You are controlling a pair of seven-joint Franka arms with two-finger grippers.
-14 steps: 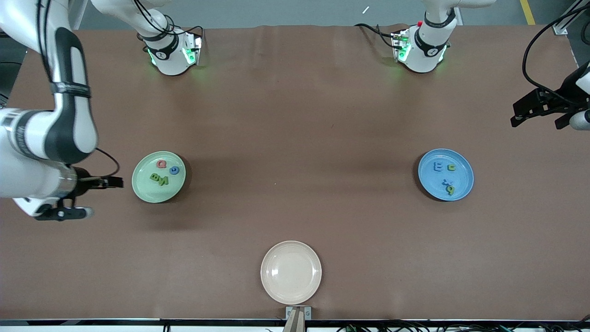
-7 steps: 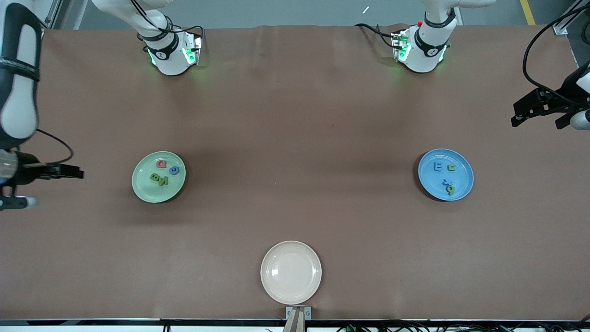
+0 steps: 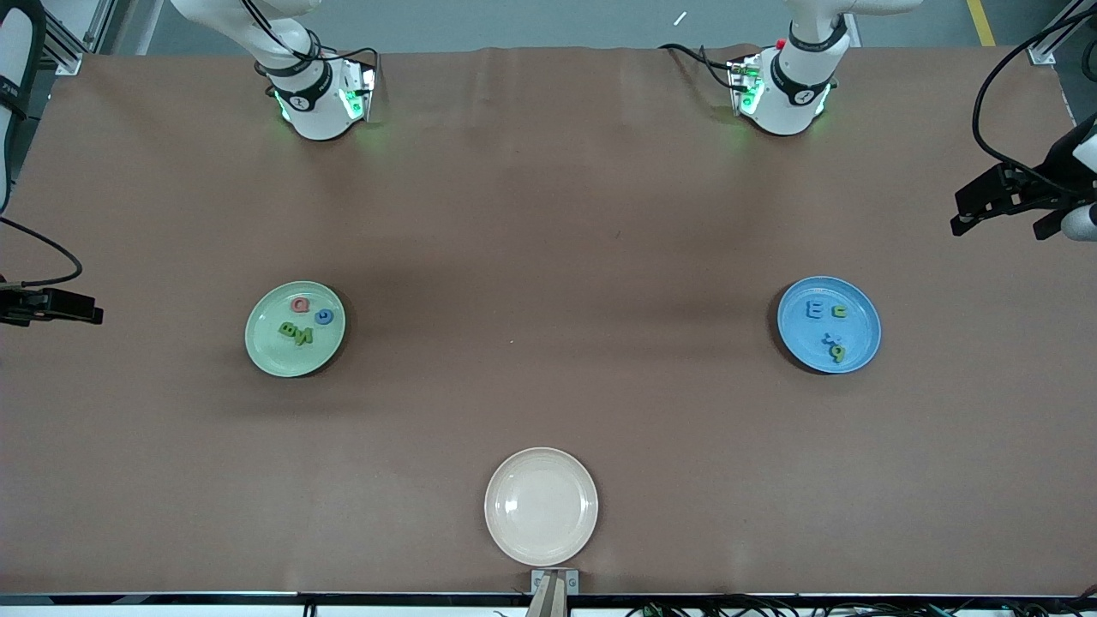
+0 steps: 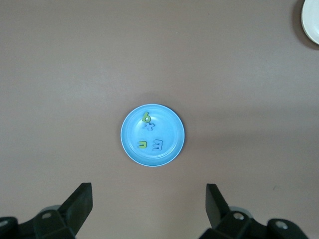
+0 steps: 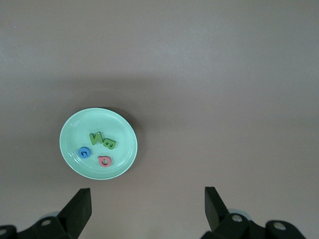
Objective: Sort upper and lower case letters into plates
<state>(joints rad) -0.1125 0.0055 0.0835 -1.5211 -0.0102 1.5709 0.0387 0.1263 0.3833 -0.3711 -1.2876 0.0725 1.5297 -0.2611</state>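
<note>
Landmark: cream plate (image 3: 541, 506), round, shallow, glossy, bare, at the table (image 3: 548, 214) edge nearest the front camera.

Mint green plate (image 3: 295, 329): farther from the camera than the cream plate, toward the right arm's end. Holds four chunky letters: pink-red ring-shaped letter (image 3: 300, 304), blue round letter (image 3: 324, 317), and two green letters (image 3: 296, 332) touching, their joint long axis slanted across the plate.

Blue plate (image 3: 829, 324): toward the left arm's end, equally far. Holds blue E (image 3: 815, 311), green u (image 3: 840, 312), blue x (image 3: 828, 338), green p (image 3: 838, 351); orientation of each not resolvable.

Table cover: matte brown, smooth.

Right gripper (image 5: 147, 209): up high, jaws spread wide, empty, mint plate below.
Left gripper (image 4: 149, 204): up high, jaws spread wide, empty, blue plate below.
</note>
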